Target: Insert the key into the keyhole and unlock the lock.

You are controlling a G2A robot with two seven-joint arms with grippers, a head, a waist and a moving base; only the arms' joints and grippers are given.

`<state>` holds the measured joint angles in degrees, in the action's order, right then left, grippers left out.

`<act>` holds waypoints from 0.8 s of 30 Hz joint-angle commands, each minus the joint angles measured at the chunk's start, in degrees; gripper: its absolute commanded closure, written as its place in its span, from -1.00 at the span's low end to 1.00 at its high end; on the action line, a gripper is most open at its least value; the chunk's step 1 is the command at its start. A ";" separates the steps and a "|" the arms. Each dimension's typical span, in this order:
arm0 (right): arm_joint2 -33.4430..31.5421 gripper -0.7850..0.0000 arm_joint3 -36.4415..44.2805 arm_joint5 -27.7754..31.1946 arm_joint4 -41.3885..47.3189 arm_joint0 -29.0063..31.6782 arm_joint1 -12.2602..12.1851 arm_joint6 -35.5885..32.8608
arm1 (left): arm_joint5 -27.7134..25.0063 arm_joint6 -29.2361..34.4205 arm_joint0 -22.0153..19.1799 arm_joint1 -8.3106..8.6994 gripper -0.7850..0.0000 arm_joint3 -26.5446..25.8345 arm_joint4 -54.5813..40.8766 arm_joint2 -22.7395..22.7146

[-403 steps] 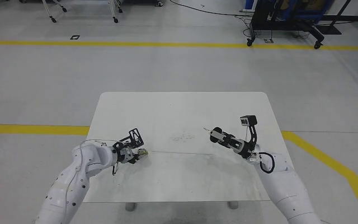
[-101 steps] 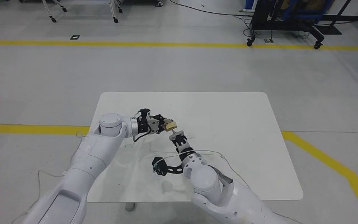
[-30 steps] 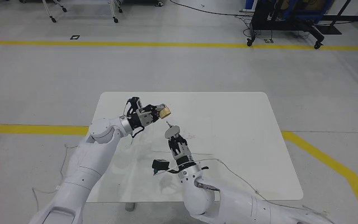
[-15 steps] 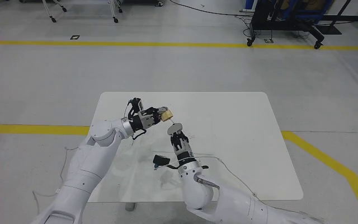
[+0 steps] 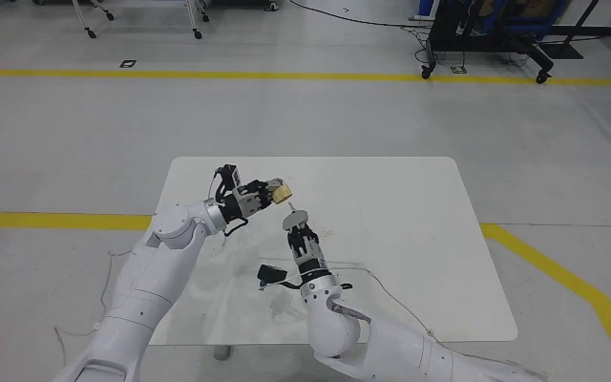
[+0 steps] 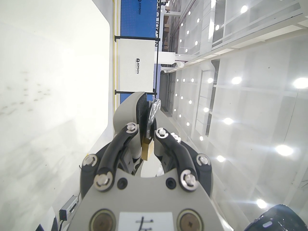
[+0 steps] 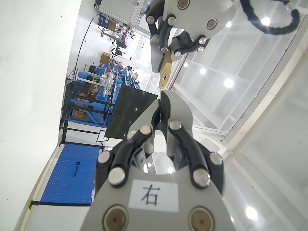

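The left end effector (image 5: 271, 192) is clamped on the brass lock (image 5: 281, 193) and holds it in the air above the left half of the white desk (image 5: 401, 191), off the surface. In the left wrist view the lock stands edge-on between the two fingers (image 6: 127, 114), brass near the palm and glaring pale farther out. In the right wrist view the lock's free end juts past the left fingers. The keyhole (image 7: 164, 76) is a small dark slot on the narrow brass face turned toward that camera.

The right end effector (image 5: 293, 220) stands just beside the lock on the robot's side, its tips pointed at it. Its fingers are drawn narrow and nip the key (image 7: 159, 105), which shows as no more than a thin sliver between the pads. The fingertips (image 7: 166, 97) sit just off the end corner of the lock, near the keyhole but to one side of it. Whether the key's tip touches the brass I cannot tell.

Each end effector's housing carries a white label (image 6: 145, 221) with one black character. Beyond the desk in the left wrist view stand a blue panel (image 6: 138, 3) and a white board (image 6: 136, 69), each bearing a short line of print. Another blue panel with print shows in the right wrist view.
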<state>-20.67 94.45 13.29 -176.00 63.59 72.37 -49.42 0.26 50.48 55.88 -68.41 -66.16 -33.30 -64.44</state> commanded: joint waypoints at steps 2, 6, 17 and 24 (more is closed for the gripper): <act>0.23 1.00 0.21 -0.12 0.00 -0.14 -0.08 -0.13 | 0.07 -0.07 0.07 -0.02 1.00 -0.12 0.14 -0.06; 0.24 1.00 0.30 -1.19 0.00 -0.19 -0.10 0.66 | -0.18 0.47 0.04 -0.03 1.00 -0.31 1.01 0.19; -0.87 1.00 -0.33 -1.12 0.00 0.22 0.24 1.46 | -0.92 1.06 -0.09 -0.15 1.00 -0.17 1.40 0.24; -1.26 1.00 -0.29 -1.63 0.00 0.32 0.19 1.54 | -1.06 0.83 0.04 -0.23 1.00 -0.19 1.26 0.09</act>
<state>-21.86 94.16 11.69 -176.00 63.94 72.58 -47.97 -0.76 51.33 55.90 -68.63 -66.35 -32.05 -64.34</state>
